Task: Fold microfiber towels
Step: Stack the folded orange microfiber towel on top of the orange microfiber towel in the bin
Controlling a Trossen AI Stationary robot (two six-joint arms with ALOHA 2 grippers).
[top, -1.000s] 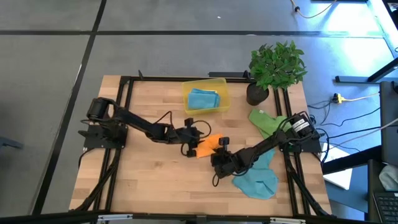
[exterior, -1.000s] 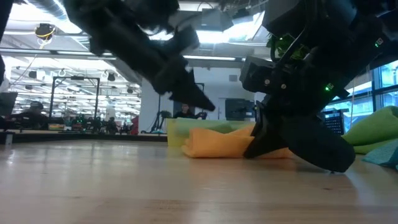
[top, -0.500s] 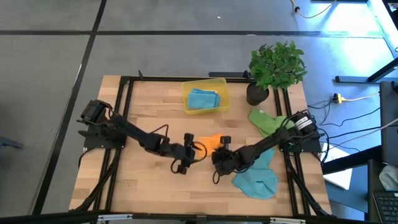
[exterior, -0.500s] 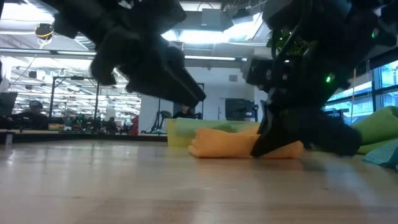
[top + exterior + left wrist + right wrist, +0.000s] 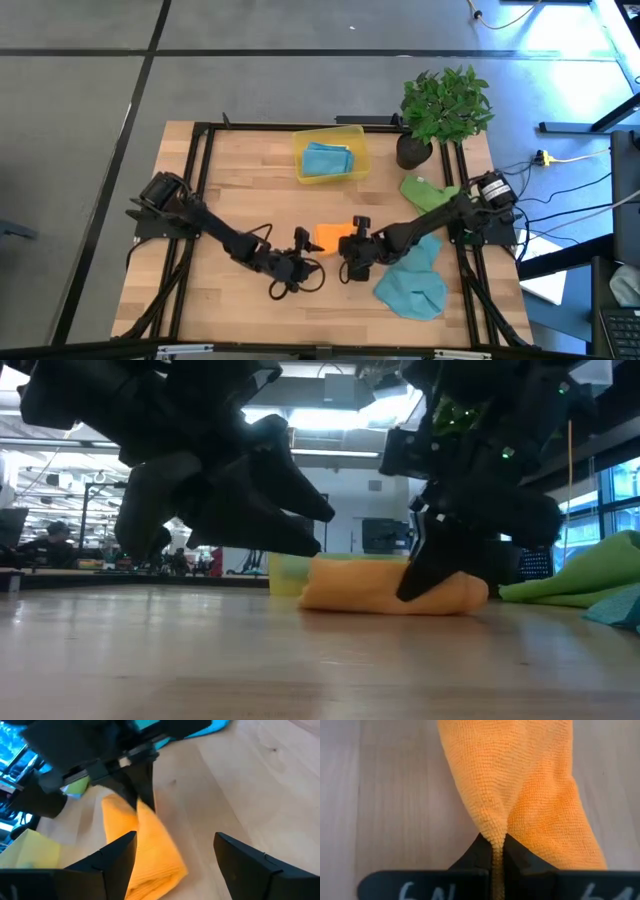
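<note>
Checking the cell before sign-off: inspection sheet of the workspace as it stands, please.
Surface: wooden table, bare between items.
Job's things: orange towel bunched at centre; teal towel loose at front right; green towel crumpled near the plant; teal towel folded in the yellow bin.
Clutter: potted plant at the back right corner.
Grippers: right end effector shut, pinching the orange towel's edge; left end effector open, beside the orange towel, holding nothing.
Cables: loops at both arms' wrists; loose cables on the floor, right.
Surroundings: grey floor; no person near the table.
</note>
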